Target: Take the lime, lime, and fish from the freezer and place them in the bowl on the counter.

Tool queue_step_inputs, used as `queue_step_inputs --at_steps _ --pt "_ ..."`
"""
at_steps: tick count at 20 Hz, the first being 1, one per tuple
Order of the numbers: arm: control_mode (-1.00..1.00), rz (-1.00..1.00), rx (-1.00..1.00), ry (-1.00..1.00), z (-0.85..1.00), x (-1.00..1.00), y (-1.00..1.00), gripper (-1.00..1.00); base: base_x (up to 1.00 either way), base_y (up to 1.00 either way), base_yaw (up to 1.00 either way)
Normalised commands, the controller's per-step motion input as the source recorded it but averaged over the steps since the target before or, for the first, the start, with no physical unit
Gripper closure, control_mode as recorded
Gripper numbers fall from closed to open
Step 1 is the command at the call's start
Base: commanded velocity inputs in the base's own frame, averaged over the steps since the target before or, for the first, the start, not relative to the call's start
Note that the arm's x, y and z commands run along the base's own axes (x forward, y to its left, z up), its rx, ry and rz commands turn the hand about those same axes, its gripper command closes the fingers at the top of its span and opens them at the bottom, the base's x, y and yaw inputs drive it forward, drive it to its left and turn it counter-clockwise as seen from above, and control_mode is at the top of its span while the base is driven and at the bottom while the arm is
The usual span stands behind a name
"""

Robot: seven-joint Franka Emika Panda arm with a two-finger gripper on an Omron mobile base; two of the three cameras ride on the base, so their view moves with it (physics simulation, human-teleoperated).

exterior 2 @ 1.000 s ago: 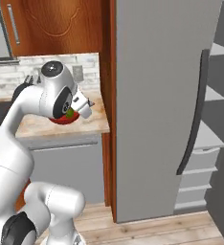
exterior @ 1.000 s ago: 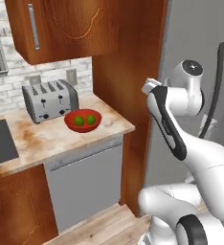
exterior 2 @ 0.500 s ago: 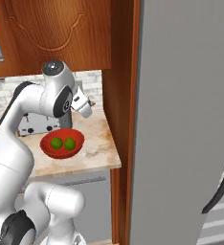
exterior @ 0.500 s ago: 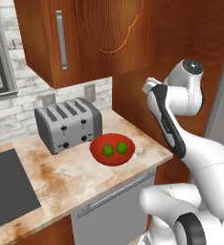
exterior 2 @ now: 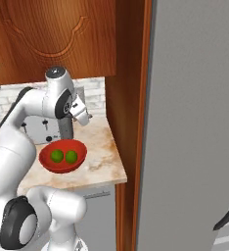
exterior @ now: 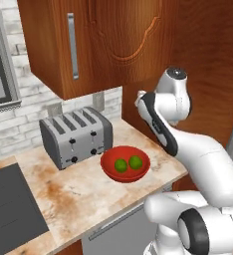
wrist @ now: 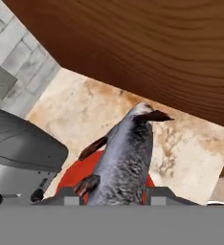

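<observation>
Hand view: fingers (wrist: 115,196) clenched on fish (wrist: 125,158), fish above red bowl (wrist: 72,176) and worktop (wrist: 190,158), left base view: two limes (exterior: 120,165) (exterior: 135,162) in bowl (exterior: 125,175) beside toaster (exterior: 76,136), right base view: grey freezer (exterior 2: 194,122) door open

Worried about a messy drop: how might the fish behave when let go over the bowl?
The fish stands out straight from the gripper, so probably stiff. Longer than the limes, it may lean on the bowl rim.
</observation>
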Motion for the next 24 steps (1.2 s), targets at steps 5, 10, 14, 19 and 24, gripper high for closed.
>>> queue_step_inputs --at_steps 5,10,14,19,24 --pt "-1.0 0.0 0.04 0.34 -1.0 0.21 0.69 1.0 0.0 0.0 0.0" --pt "-1.0 0.0 0.13 0.27 -1.0 0.41 0.35 1.0 0.0 0.0 0.0" --pt "-1.0 0.0 0.0 0.19 -0.99 0.31 0.04 1.0 0.0 0.0 0.0" --pt "-1.0 0.0 0.0 0.09 -0.64 0.13 0.14 1.0 0.0 0.0 0.0" --pt "-1.0 0.0 0.0 0.01 -0.1 0.26 0.32 1.0 0.0 0.0 0.0"
